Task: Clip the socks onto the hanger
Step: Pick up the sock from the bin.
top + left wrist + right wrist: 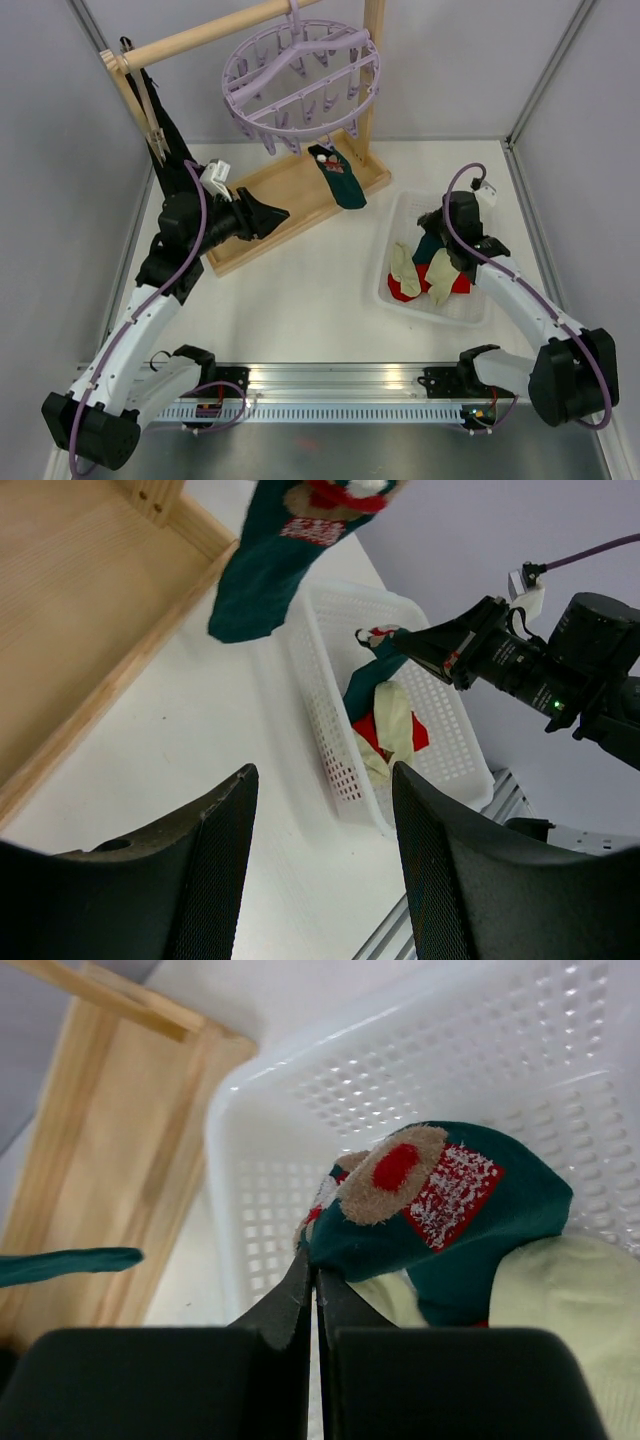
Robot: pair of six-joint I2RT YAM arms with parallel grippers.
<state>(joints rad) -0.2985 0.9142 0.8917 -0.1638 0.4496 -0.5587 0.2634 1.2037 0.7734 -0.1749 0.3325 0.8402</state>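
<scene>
Shows the left end effector (pixel 322 775) gaping wide and empty over the white counter (pixel 180 750). Ahead of it and higher, shows one hung teal sock (pixel 265 570) dangling under the lavender hanger (pixel 300 80), apparently from a clip there, above the base of the wooden rack (pixel 290 190).

Further right, shows the right end effector (pixel 312 1270) pinched tight on the cuff edge of a second teal sock (pixel 440 1210), inside the white basket (pixel 330 1100). Just beyond and below those closed tips, a cream sock (pixel 570 1290) and, in the overhead view, a red sock (pixel 405 288), heaped together.

Looks soft, light and floppy, every one. Likely to sag and fold under its own weight, unlikely to slip out or tear. Best taken at the cuff, leaving a little fabric proud for a clip to bite.

Close up: small, fuzzy dark teal knit, with a round tan patch centred in red and a red panel speckled white.
</scene>
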